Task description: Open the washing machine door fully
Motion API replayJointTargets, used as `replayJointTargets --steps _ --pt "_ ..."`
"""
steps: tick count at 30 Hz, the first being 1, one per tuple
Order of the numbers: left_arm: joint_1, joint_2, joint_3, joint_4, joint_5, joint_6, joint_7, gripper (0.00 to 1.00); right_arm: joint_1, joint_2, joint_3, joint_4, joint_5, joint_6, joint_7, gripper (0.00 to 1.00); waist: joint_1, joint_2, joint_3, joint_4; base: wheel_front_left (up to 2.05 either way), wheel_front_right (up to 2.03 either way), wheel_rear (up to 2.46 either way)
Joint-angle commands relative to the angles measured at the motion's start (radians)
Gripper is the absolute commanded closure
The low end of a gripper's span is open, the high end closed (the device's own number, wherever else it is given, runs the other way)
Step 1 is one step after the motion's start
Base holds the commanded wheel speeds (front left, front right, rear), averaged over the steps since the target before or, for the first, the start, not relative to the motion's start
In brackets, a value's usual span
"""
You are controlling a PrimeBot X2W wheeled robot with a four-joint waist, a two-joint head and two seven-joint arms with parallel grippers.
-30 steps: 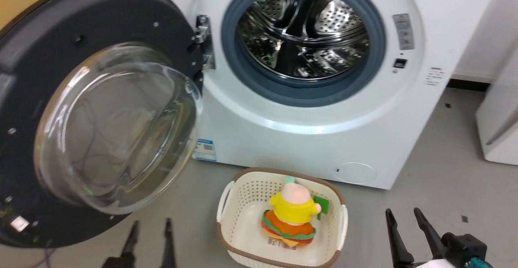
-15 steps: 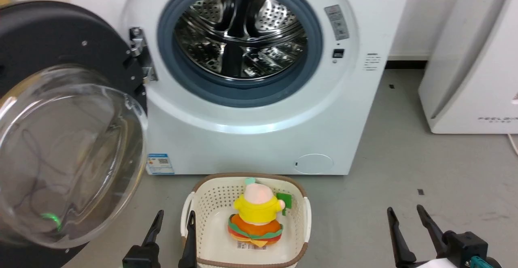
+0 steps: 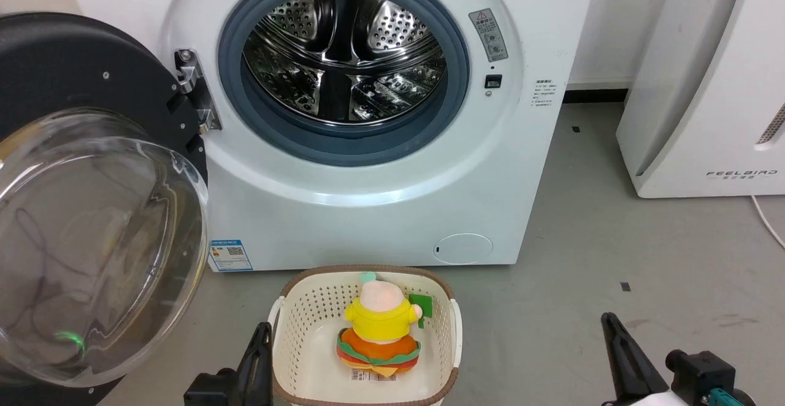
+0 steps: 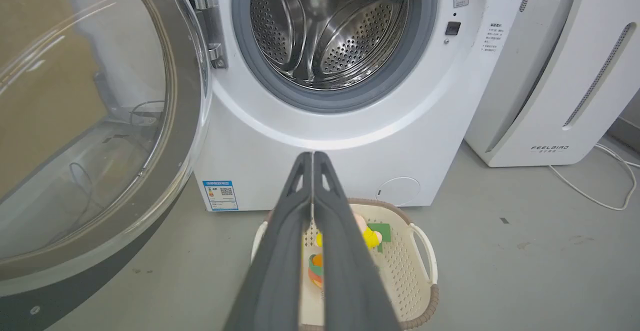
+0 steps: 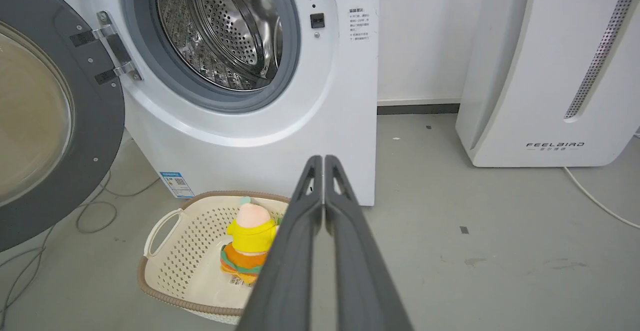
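Note:
The white washing machine [image 3: 368,210] stands ahead, its steel drum [image 3: 343,56] exposed inside the grey rubber ring. The washing machine door [image 3: 73,68], a black disc with a bulging glass bowl [image 3: 92,240], is swung wide to the left on its hinge [image 3: 190,87]; it also shows in the left wrist view [image 4: 185,121] and the right wrist view [image 5: 100,136]. My left gripper [image 3: 265,330] is shut and holds nothing, low beside the basket, apart from the door; its fingertips [image 4: 312,155] touch. My right gripper [image 3: 607,319] is shut and holds nothing at lower right [image 5: 322,158].
A cream perforated basket [image 3: 288,308] with a yellow and orange plush toy [image 3: 380,326] sits on the grey floor before the machine. A white FEELBIRD appliance [image 3: 705,87] stands to the right, with a white cable [image 3: 766,216] beside it. Cables [image 5: 95,211] lie under the door.
Both grippers have gone from open to shut. The head camera has swung rightward, so the machine and door sit further left in the picture.

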Motion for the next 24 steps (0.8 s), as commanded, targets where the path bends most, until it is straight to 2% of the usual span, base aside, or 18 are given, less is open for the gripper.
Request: replayJointTargets --steps 1,24 --pt "-0.002 0.0 0.003 -0.004 0.003 -0.001 0.006 1.0 -0.002 0.0 0.0 -0.004 -0.003 0.0 0.004 1.0 0.0 0.0 0.0 0.001 0.0 0.0 0.0" --pt "-0.018 -0.004 0.027 -0.037 0.027 -0.015 0.053 1.0 -0.014 0.001 -0.004 -0.038 -0.029 0.0 0.038 1.0 0.0 0.0 0.006 0.006 0.0 0.0 0.0"
